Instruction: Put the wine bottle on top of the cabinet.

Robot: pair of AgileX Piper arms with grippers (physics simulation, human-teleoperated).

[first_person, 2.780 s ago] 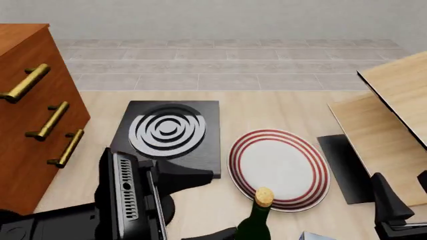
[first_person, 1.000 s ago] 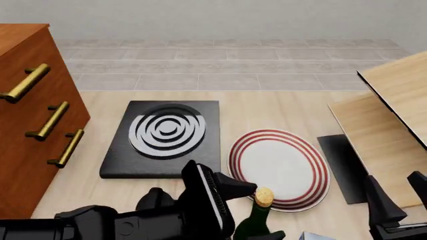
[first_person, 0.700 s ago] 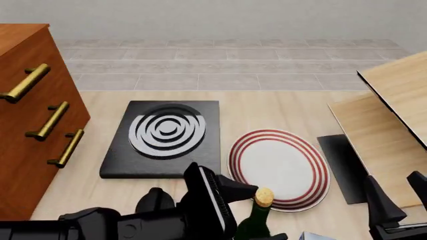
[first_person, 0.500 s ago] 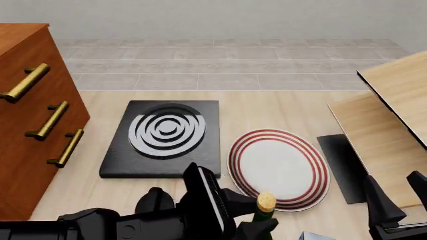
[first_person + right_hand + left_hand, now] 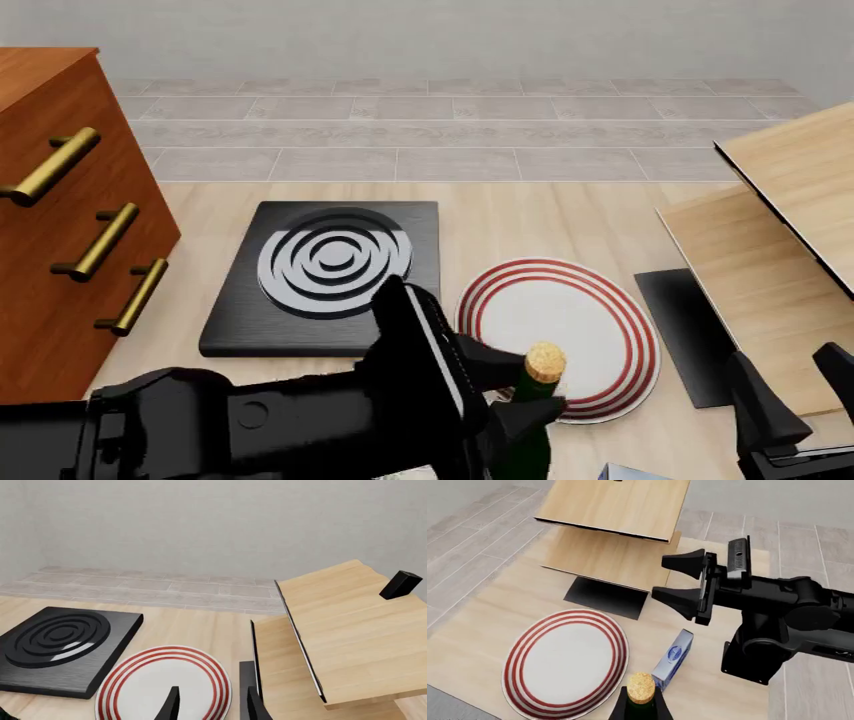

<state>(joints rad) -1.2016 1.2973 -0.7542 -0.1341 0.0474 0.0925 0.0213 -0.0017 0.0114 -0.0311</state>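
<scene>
A pale wood surface (image 5: 534, 215) carries the cabinet (image 5: 54, 250) at far left, then a black ringed slab (image 5: 327, 275), then a red-rimmed plate (image 5: 567, 330). Near centre, the left gripper (image 5: 514, 400) has its jaws clenched on the wine bottle (image 5: 534, 400). The right gripper (image 5: 684, 586) waits with jaws released.

Dark corked wine bottle (image 5: 534, 420) upright beside the table's near edge — reddish-brown, brass-handled cabinet (image 5: 60, 230) far left.
</scene>
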